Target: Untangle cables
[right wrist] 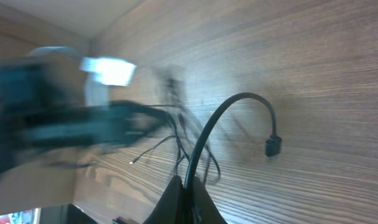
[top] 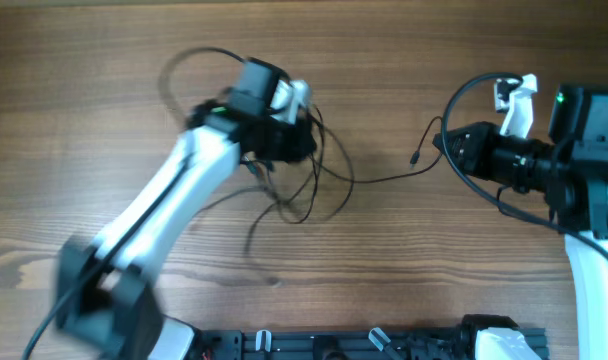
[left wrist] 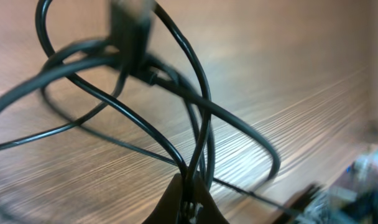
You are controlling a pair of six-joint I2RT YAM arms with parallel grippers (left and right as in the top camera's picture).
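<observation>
Several thin black cables (top: 314, 180) hang tangled in loops over the wooden table, left of centre. My left gripper (top: 299, 135) is shut on strands of this tangle; in the left wrist view its fingers (left wrist: 190, 193) pinch the cables (left wrist: 176, 106), which loop upward. One cable (top: 389, 178) runs right from the tangle to my right gripper (top: 446, 143), with a small plug end (top: 414, 157) hanging in the air. In the right wrist view the fingers (right wrist: 188, 190) are shut on a cable (right wrist: 220, 118) that arches to a plug (right wrist: 273, 146).
The wooden table (top: 384, 60) extends around the tangle. A black rail (top: 364, 345) runs along the near edge. The left arm (top: 154, 215) crosses the lower left. The right arm's own thicker black cable (top: 464, 95) curves by its wrist.
</observation>
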